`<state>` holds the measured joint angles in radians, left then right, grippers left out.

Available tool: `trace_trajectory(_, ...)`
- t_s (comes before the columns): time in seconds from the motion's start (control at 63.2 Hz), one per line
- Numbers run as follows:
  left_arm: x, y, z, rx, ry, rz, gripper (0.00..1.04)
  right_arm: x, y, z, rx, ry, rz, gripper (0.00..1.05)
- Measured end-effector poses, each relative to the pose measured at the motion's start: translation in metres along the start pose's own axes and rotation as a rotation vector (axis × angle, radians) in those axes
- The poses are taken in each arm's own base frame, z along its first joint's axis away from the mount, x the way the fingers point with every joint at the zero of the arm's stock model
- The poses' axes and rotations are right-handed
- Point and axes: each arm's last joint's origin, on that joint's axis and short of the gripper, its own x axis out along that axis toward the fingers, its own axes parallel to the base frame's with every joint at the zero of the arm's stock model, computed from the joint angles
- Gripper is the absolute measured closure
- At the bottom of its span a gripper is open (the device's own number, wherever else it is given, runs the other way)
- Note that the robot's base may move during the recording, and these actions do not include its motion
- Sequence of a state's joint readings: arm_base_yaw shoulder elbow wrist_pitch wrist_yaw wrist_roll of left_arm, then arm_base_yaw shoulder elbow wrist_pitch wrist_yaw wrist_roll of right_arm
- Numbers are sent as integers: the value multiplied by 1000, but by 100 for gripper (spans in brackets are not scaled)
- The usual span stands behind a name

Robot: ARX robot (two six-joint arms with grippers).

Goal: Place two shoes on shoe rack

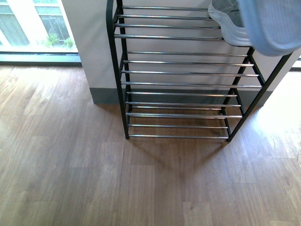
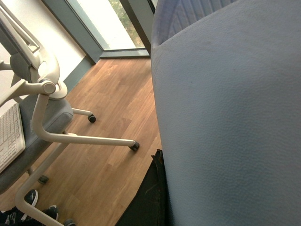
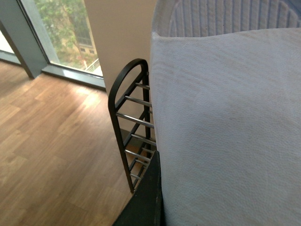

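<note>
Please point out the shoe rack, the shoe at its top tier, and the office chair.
shoe rack (image 1: 181, 115), front view: a chrome bar of a lower tier.
shoe (image 1: 225, 28), front view: its white sole, over the top bars.
office chair (image 2: 80, 138), left wrist view: a white base leg.

The upper tier of the shoe rack (image 1: 188, 62) is blocked at its right end by a shoe (image 1: 225, 23), with a second shoe (image 1: 270, 23) close before it. Its left part, the lower tiers and the floor (image 1: 70, 165) are left open.
</note>
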<state>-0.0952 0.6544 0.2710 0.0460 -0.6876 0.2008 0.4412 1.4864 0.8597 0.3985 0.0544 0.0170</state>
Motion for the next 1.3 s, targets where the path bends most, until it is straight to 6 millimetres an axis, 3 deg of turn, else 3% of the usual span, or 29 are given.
trace_trajectory(0.142, 0, 0, 0, 0, 0, 0, 103, 46, 11, -8, 26, 97, -12, 103)
trace_trajectory(0.269, 0, 0, 0, 0, 0, 0, 103, 100, 17, -14, 24, 155, -37, 103)
trace_trajectory(0.697, 0, 0, 0, 0, 0, 0, 103, 201, 17, -12, -3, 216, -117, 103)
trace_trajectory(0.823, 0, 0, 0, 0, 0, 0, 103, 197, 9, -11, 2, 191, -102, 103)
trace_trajectory(1.108, 0, 0, 0, 0, 0, 0, 103, 144, 1, -2, -16, 107, -64, 103)
trace_trajectory(1.298, 0, 0, 0, 0, 0, 0, 103, 136, -4, -4, -32, 97, -69, 103)
